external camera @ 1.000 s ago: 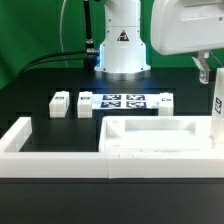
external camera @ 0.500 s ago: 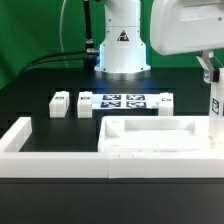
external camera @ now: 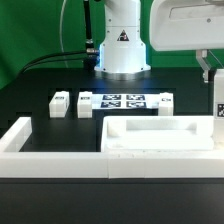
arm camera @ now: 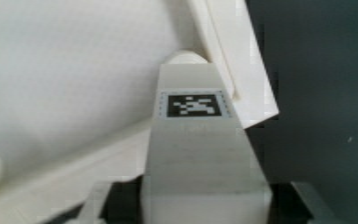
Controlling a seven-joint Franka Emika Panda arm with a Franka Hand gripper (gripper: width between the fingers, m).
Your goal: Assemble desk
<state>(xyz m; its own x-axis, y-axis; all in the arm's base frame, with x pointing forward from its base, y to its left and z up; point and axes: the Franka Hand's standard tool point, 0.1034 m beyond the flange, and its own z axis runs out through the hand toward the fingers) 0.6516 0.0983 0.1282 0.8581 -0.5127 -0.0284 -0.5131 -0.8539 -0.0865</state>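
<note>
Tabletop [external camera: 155, 132], one; leg posts [external camera: 60, 103], four.

- A white, rounded base column [external camera: 122, 52] is seen, marked with a black warning triangle [external camera: 122, 37].
- Black cables [external camera: 88, 25] are plugged in at its side, on the exterior view's left.
- A large, smooth white housing [external camera: 188, 25] with rounded corners is shown.
- The gripper [arm camera: 195, 203] is fitted with two silver-grey fingers [arm camera: 108, 207].

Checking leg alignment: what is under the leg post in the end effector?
Under the leg post lies a corner of the tabletop, with its raised rim and black table beyond. The post's far end covers the exact spot beneath it, so any socket there is hidden.
</note>
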